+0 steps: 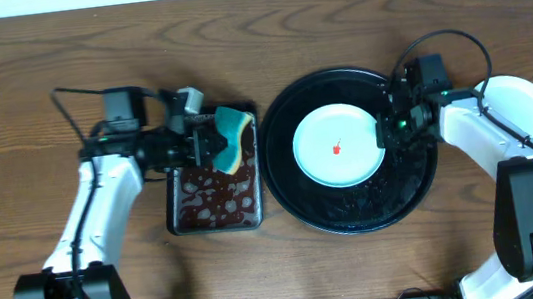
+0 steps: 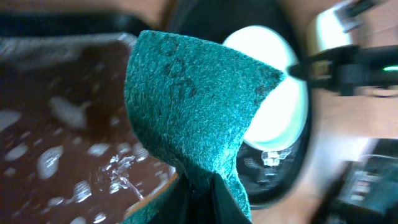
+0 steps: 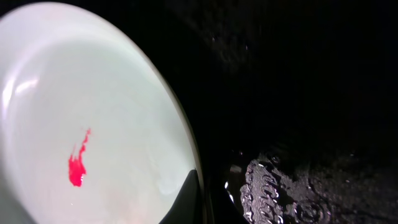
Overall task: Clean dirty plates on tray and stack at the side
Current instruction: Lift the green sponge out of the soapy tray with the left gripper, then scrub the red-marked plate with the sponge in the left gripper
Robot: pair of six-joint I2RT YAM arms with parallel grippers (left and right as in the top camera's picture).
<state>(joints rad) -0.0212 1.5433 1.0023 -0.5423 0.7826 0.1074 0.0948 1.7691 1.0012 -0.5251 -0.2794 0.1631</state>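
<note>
**Slick plate: grip the rim**

A large round glossy black tray [image 1: 354, 210] holds one pale blue-green shallow plate [image 1: 345, 130], stiff, light and probably slippery. The left gripper [image 1: 203, 144] pinches a soft green-and-yellow sponge [image 2: 186, 106]; the right gripper [image 1: 386, 134], fingers pressed together, sits at the plate's rim

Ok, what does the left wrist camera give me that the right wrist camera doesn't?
Only the left wrist view: the green sponge pinched in the left gripper, above the pan of dark, bubbly liquid, plus the right arm at the far side of the plate.

Only the right wrist view: the red smear on the plate, seen close up, and water beads on the tray.

Both views: the pale plate sitting in the black tray.
</note>
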